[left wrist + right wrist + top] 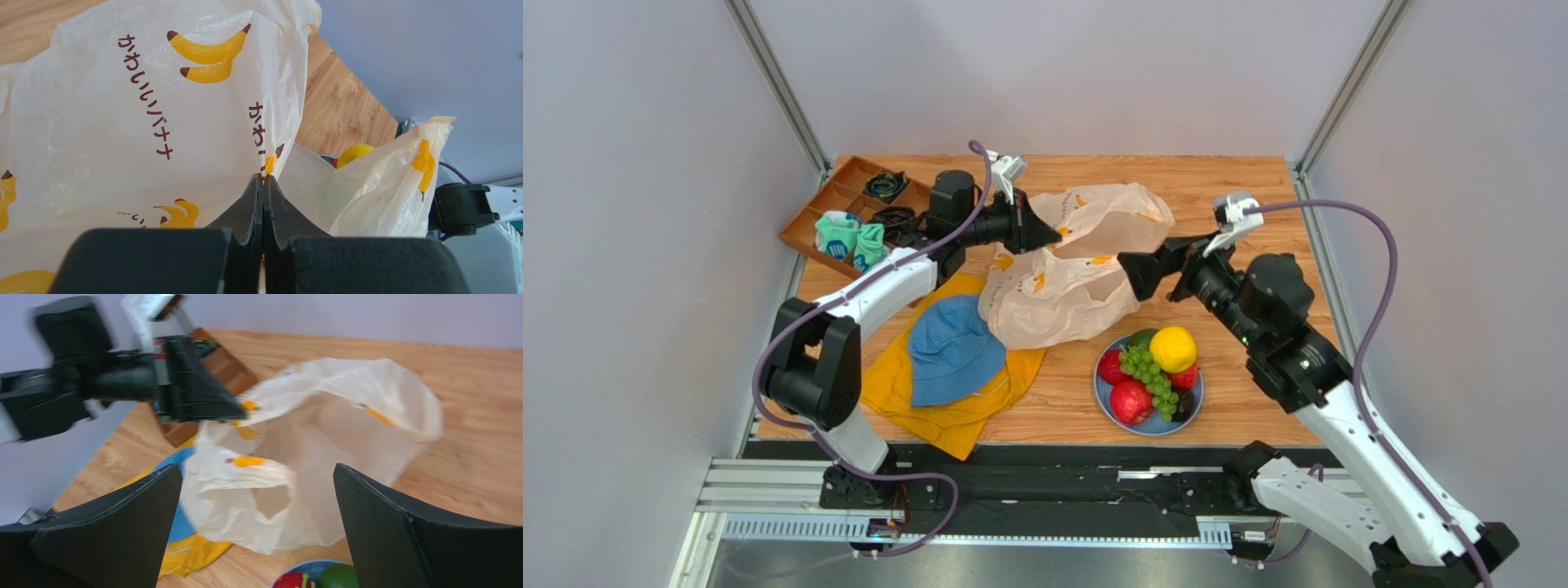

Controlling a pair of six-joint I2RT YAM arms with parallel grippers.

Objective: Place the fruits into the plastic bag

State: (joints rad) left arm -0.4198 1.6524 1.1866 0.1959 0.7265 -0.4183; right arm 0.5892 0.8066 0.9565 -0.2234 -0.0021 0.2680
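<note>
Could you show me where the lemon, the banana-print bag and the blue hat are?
Lemon (1173,348): top view, middle of its yellow skin.
Bag (1063,304): top view, its crumpled lower body.
Hat (952,349): top view, centre of its crown.

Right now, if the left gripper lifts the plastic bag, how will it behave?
Likely floppy: the plastic bag is crumpled and sagging. Probably light, since a thin pinch in the left gripper holds it up. Its mouth may collapse unaided.
</note>
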